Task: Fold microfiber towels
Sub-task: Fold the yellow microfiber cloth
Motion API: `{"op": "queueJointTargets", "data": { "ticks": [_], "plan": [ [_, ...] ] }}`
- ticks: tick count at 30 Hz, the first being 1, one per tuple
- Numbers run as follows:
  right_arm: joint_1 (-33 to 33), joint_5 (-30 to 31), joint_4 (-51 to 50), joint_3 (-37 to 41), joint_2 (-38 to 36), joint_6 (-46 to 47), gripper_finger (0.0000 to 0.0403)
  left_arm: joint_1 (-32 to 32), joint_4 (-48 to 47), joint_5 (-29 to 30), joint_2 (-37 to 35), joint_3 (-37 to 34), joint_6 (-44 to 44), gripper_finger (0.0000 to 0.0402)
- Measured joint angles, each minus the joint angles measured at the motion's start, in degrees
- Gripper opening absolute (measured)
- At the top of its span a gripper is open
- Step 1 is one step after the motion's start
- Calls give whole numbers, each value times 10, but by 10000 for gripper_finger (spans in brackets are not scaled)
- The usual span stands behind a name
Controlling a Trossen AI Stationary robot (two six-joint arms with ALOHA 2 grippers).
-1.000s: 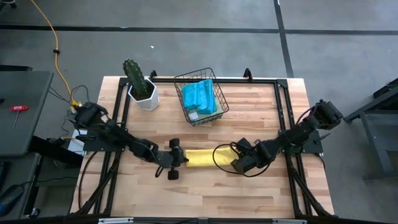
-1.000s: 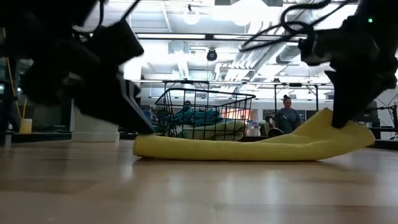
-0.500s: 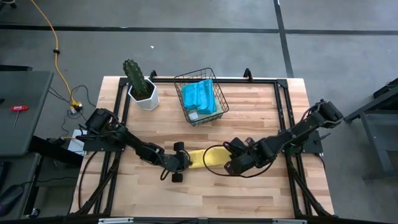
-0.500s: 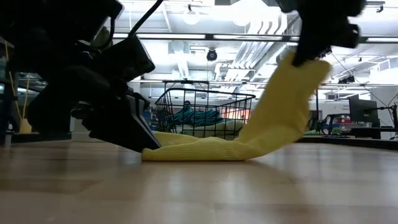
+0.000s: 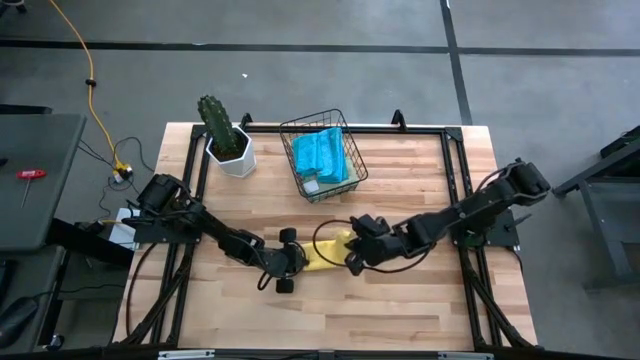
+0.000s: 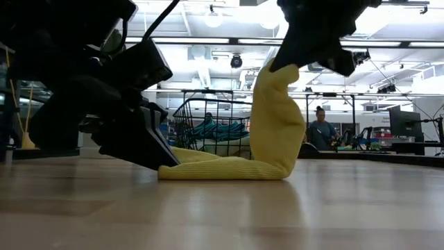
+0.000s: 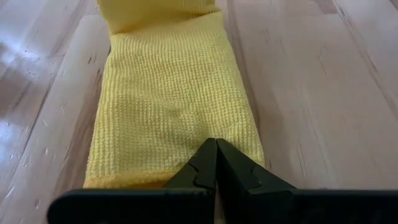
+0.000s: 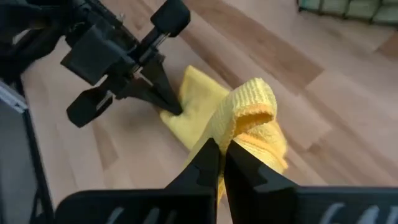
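Observation:
A yellow microfiber towel (image 5: pixel 322 260) lies as a long strip on the wooden table; it also shows in the low view (image 6: pixel 222 169). Its left end rests flat on the table and its right end stands up in a bend. My left gripper (image 5: pixel 292 262) is shut, its tips on the towel's left end. My right gripper (image 5: pixel 351 260) is shut on the raised right end, above the strip. Teal towels (image 5: pixel 322 155) lie in the black wire basket (image 5: pixel 358 152) at the far middle. My left gripper presses its shut fingertips (image 7: pixel 216 149) down on the towel's left end, toward its near corner. The fingers slant down from the table's left and lie along the strip. That end lies flat on the table. My right gripper pinches the towel's right end (image 8: pixel 249 109) between its two fingers, several layers bunched in a fold. The fingers come from the right and above. The held end (image 6: pixel 274 83) is lifted clear and stands up, bending into the part that lies on the table.
A potted cactus (image 5: pixel 222 130) in a white pot stands at the far left. The basket (image 6: pixel 222 125) stands behind the towel in the low view. A person (image 6: pixel 320 130) is in the room far behind. Bare wood lies toward the near edge (image 5: pixel 330 320).
My right gripper has gone up and toward the table's left with the towel's right end, which has risen off the table and now stands bent over the strip. The left end has stayed down. My left gripper has shifted slightly right and tipped lower onto that end.

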State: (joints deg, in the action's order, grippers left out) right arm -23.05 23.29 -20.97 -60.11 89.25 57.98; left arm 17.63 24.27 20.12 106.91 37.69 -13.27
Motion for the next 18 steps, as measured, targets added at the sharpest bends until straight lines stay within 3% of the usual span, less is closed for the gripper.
{"op": "queueJointTargets", "data": {
  "ticks": [10,18],
  "plan": [
    [17,-27,191,87,18,0,0,0,0,1,1,0,0,0],
    [21,-49,325,94,87,-26,0,0,2,1,1,-1,0,0]
  ]
}}
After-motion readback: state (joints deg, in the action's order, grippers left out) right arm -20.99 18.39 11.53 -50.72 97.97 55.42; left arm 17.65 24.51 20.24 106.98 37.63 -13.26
